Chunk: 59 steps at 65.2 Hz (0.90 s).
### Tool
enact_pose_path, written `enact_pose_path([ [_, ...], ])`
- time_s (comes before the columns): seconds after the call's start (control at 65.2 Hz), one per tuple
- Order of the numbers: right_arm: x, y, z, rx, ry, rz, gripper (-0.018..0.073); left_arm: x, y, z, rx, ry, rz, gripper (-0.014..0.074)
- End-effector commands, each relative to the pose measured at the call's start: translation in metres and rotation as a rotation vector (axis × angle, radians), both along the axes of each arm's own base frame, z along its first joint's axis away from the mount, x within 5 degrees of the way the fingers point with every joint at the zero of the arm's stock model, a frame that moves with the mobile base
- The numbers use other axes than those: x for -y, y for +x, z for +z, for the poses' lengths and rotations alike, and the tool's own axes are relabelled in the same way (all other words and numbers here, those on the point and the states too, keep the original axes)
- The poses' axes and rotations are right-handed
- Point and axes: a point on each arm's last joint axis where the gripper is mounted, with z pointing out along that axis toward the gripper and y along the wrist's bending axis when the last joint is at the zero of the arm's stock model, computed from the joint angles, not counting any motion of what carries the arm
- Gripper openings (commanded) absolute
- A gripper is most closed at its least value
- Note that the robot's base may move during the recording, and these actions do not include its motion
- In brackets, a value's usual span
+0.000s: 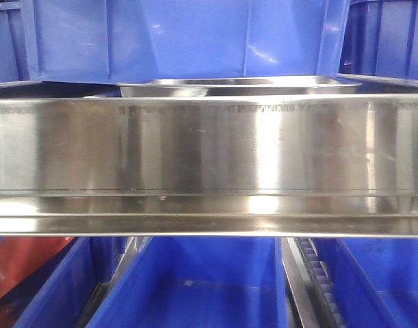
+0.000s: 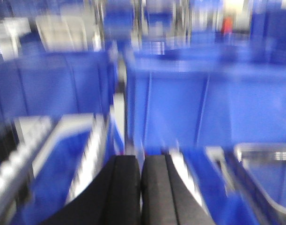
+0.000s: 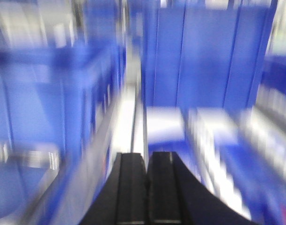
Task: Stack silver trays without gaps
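In the front view the rims of the silver trays (image 1: 239, 85) show just above a long steel rail, in front of a blue bin; I cannot tell how many there are or how they sit on each other. The left wrist view is motion-blurred. My left gripper (image 2: 141, 160) is shut with its black pads together and nothing between them, and a silver tray's rounded corner (image 2: 267, 157) lies low to its right. My right gripper (image 3: 147, 157) is also shut and empty, in an equally blurred view. Neither gripper appears in the front view.
A wide brushed-steel shelf rail (image 1: 209, 147) spans the front view. Blue plastic bins stand behind it (image 1: 181, 37) and on the level below (image 1: 202, 287). Both wrist views show tall blue bins (image 2: 203, 103) (image 3: 203, 56) close ahead and metal shelf rails (image 2: 84, 154).
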Motion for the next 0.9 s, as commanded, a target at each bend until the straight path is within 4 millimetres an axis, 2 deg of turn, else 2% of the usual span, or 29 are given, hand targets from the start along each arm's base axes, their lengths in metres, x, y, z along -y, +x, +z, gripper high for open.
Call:
enact_pose_path([
  [0.0,0.002,0.020,0.002,-0.146,0.010,0.000,-0.0079,0.003,0.020,0.003,-0.058,-0.013,-0.008,0.0004],
  [0.107,0.003,0.038,0.003,-0.214,0.015,0.000,-0.0079,0.004,0.039,0.003,-0.046,-0.015,-0.003,0.0004],
  [0.215,0.004,0.051,0.003,-0.187,0.013,-0.001,-0.0079,0.005,0.056,-0.004,-0.063,-0.014,0.001,0.0004],
  [0.383,0.006,0.068,0.005,-0.127,0.009,-0.003,-0.0079,0.006,0.071,-0.011,-0.086,-0.012,0.004,0.0004],
  [0.659,0.007,0.076,0.019,0.047,-0.003,-0.007,-0.0079,0.006,0.079,-0.005,0.017,-0.021,0.012,0.0004],
  [0.889,0.007,0.077,0.021,0.071,-0.005,-0.008,-0.0079,0.006,0.079,-0.003,0.032,-0.022,0.013,0.0004],
])
